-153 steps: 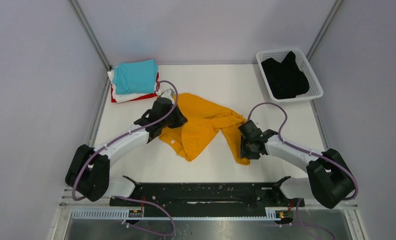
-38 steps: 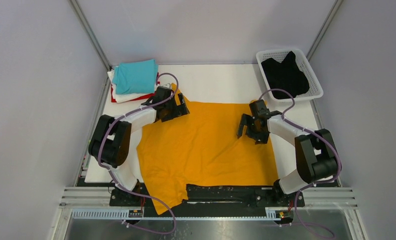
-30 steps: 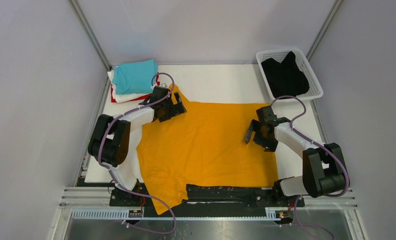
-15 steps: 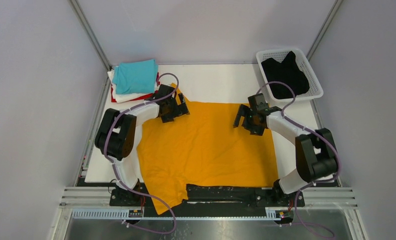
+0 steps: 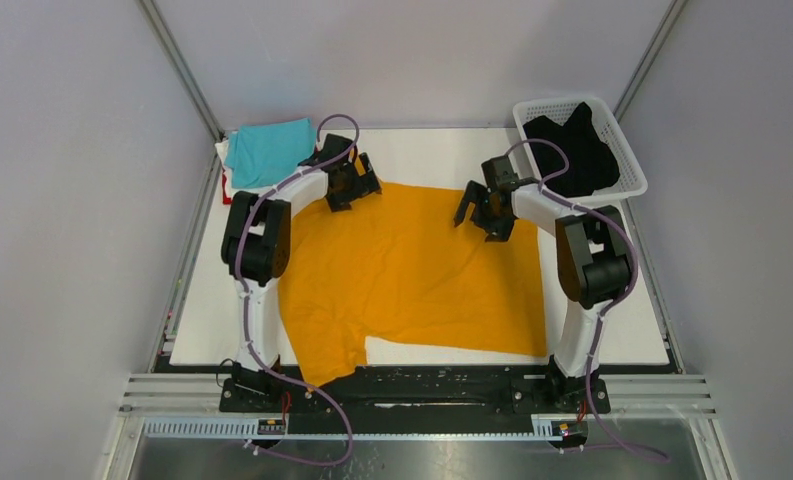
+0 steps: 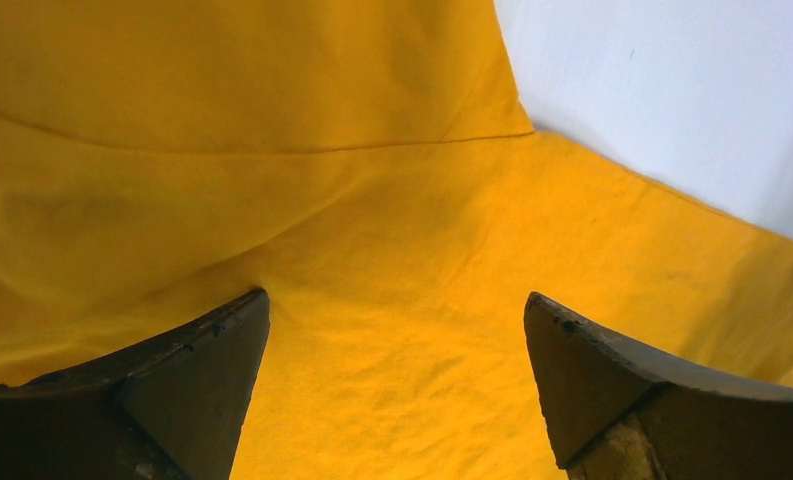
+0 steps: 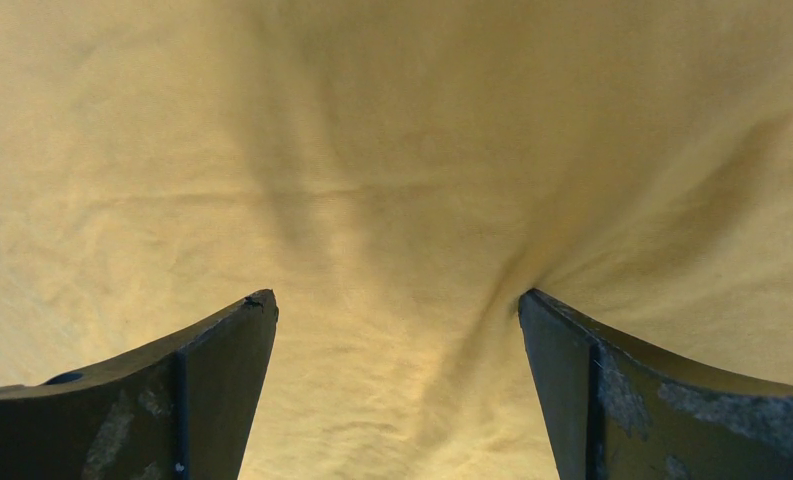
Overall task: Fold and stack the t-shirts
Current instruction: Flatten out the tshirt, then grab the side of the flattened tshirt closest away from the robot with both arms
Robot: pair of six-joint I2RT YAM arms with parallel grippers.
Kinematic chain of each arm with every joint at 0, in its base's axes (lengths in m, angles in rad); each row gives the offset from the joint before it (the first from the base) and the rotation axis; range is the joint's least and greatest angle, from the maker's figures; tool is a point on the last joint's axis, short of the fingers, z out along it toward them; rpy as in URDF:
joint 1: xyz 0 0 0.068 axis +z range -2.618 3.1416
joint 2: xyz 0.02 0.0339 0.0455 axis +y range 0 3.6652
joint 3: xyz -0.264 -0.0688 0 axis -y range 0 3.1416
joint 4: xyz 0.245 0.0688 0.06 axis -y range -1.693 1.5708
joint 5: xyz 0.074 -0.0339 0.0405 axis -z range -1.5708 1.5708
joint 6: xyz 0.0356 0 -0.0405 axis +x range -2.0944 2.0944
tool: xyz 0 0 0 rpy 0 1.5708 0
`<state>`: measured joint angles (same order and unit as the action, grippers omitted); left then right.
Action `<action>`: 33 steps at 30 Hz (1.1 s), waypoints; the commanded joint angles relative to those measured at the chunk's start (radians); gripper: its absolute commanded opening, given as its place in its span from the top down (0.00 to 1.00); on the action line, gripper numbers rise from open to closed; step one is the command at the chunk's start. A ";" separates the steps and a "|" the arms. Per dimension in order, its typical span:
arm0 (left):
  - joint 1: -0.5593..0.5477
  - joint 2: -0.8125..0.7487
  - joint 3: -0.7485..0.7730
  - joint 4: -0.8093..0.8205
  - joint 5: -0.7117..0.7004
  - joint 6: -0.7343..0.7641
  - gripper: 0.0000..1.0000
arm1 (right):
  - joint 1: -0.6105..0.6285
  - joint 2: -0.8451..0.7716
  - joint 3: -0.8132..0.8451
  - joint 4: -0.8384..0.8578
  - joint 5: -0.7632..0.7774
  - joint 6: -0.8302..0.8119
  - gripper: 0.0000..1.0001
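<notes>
One orange-yellow t-shirt (image 5: 412, 270) lies spread almost flat across the middle of the white table (image 5: 432, 155), its near-left corner draping over the front edge. Both grippers rest at the shirt's far edge, well apart: the left gripper (image 5: 353, 186) by the far-left corner, the right gripper (image 5: 477, 212) toward the far right, each with fingers spread wide over the cloth, clamping nothing. A folded turquoise t-shirt (image 5: 267, 150) sits at the table's far-left corner; a black t-shirt (image 5: 572, 150) fills the white lattice basket (image 5: 552, 101) at far right
</notes>
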<state>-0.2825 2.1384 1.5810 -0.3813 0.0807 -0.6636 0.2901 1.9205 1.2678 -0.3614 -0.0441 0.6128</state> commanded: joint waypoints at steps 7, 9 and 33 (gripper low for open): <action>0.038 0.124 0.343 -0.150 0.009 0.077 0.01 | -0.044 0.102 0.245 -0.119 0.010 -0.068 0.01; 0.036 0.054 0.337 -0.152 0.005 0.100 0.01 | -0.044 0.043 0.238 -0.122 0.014 -0.087 0.01; -0.301 -1.237 -0.873 -0.365 -0.235 -0.076 0.02 | -0.046 -0.870 -0.526 0.111 0.104 -0.107 0.01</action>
<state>-0.5194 0.9924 0.7944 -0.5320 -0.0284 -0.6220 0.2459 1.0748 0.7315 -0.2955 0.0429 0.5186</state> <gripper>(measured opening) 0.989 0.993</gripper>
